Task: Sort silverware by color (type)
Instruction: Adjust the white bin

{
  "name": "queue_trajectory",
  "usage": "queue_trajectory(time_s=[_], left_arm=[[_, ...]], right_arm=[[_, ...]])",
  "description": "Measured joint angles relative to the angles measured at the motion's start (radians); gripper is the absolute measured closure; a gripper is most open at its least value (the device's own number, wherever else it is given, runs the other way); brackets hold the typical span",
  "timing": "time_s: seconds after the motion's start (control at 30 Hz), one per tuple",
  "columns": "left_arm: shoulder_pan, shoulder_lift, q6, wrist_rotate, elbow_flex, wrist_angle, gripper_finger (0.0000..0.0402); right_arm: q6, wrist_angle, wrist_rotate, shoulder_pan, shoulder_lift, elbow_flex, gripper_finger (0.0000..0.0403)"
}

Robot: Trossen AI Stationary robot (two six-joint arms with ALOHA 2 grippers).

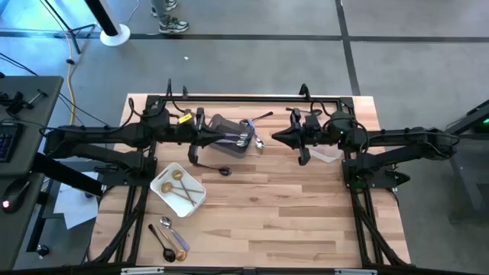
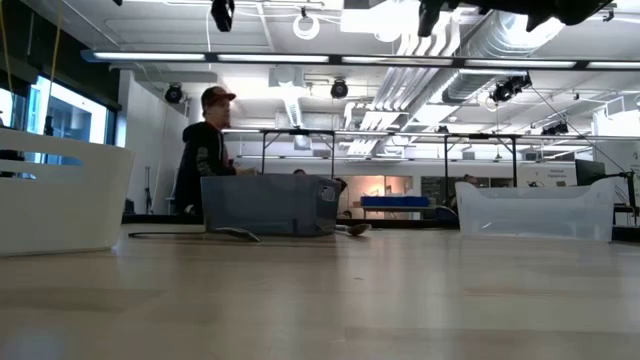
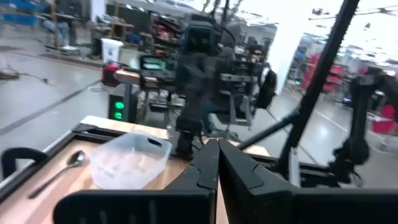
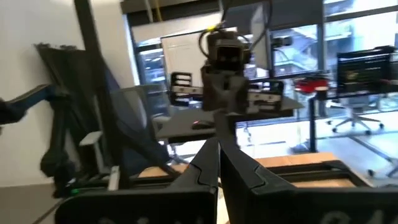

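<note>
Both grippers are hanging clenched and empty up at the back, the left gripper [image 1: 205, 131] sitting nearer the loose black-bowled spoon [image 1: 216, 169], which is lying crosswise on the wood just in front of it. The right gripper [image 1: 276, 137] is idling further off.

Wooden table [image 1: 290, 214] carries a white tray [image 1: 162, 191] and loose silverware [image 1: 170, 241] near the left gripper [image 1: 200, 137], grey bin [image 1: 223, 126] just beside it, clear tub [image 1: 330, 155] by the right gripper [image 1: 276, 137].
</note>
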Motion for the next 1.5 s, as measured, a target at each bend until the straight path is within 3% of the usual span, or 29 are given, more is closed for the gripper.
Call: queue_trajectory(time_s=[0.13,0.27,0.47,1.5], left_arm=[[-0.016,0.001,0.064,-0.022,0.000,-0.026,0.0401],[-0.031,0.001,0.027,-0.065,0.000,-0.070,0.0401],[-0.050,0.001,0.058,-0.100,0.000,-0.082,0.0401],[-0.051,0.001,0.068,-0.102,0.000,-0.075,0.0401]], right_arm=[[-0.019,0.000,-0.003,0.000,0.000,0.000,0.0402],[-0.109,-0.002,0.009,0.000,0.000,0.000,0.0402],[-0.104,-0.006,0.003,0.002,0.000,0.000,0.0402],[-0.068,-0.054,-0.001,0.006,0.000,0.000,0.0402]])
